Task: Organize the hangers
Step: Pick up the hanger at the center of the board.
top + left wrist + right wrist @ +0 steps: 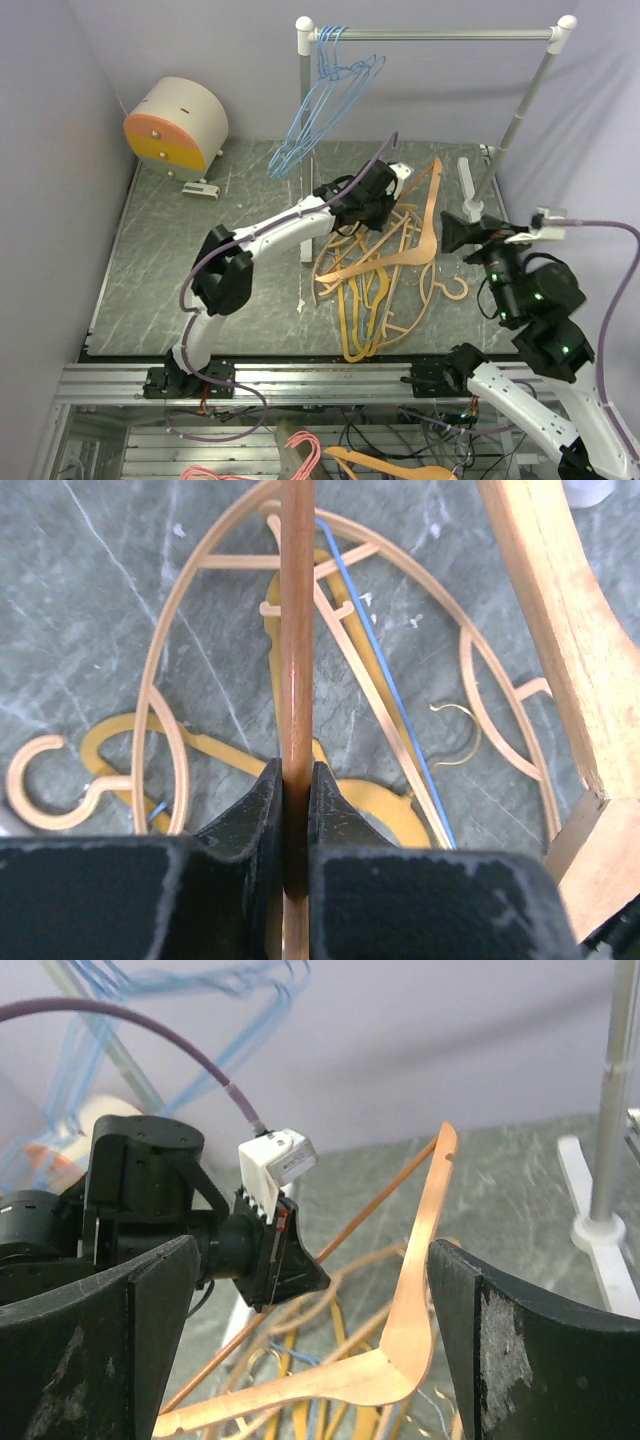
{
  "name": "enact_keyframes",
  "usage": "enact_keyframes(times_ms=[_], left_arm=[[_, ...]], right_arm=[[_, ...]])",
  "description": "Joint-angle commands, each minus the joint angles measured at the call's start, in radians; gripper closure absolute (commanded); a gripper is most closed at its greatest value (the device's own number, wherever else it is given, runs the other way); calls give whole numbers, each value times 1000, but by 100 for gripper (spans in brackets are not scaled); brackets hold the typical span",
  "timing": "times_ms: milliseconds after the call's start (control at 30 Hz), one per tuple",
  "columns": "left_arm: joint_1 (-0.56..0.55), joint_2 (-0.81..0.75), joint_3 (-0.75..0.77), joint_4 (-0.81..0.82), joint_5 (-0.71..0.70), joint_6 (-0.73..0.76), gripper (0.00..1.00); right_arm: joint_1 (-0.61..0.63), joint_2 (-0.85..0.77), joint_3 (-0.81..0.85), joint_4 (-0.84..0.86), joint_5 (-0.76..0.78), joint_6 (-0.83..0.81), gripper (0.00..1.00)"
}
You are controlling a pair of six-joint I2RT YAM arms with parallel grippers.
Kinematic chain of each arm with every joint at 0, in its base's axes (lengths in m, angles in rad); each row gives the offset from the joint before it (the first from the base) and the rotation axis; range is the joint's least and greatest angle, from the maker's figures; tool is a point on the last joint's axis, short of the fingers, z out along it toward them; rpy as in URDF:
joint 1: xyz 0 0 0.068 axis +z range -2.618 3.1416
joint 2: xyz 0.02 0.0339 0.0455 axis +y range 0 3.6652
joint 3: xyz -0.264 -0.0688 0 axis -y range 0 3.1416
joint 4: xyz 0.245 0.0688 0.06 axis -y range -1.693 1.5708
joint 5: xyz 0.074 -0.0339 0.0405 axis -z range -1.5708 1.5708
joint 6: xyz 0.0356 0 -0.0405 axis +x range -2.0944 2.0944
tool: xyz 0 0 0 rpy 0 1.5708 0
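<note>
Seen from my console: my left tool (296, 785) pinches the thin crossbar of a tan wooden hanger (297, 620), held above tangled orange hangers (365, 295) on the surface (170, 260). My right tool (458, 232) is spread, empty, nearby. Blue wire hangers (320, 110) hang on the rail (440, 34).

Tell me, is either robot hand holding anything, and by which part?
The left hand grips the wooden hanger by its thin crossbar. The right hand is open, holding nothing.

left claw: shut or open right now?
Shut. The left claw pinches a wooden hanger's crossbar, both fingers pressed against it with no gap.
</note>
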Motion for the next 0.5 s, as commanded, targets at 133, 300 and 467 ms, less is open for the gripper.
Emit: enact_keyframes(times_ms=[133, 300, 467], left_arm=[[-3, -298, -16, -61, 80, 100, 93], [11, -412, -17, -131, 109, 149, 93], [113, -475, 30, -105, 83, 67, 93]], right_arm=[[-1, -68, 91, 82, -22, -66, 3], [-1, -114, 104, 131, -89, -121, 3], [-1, -129, 29, 192, -448, -126, 3]])
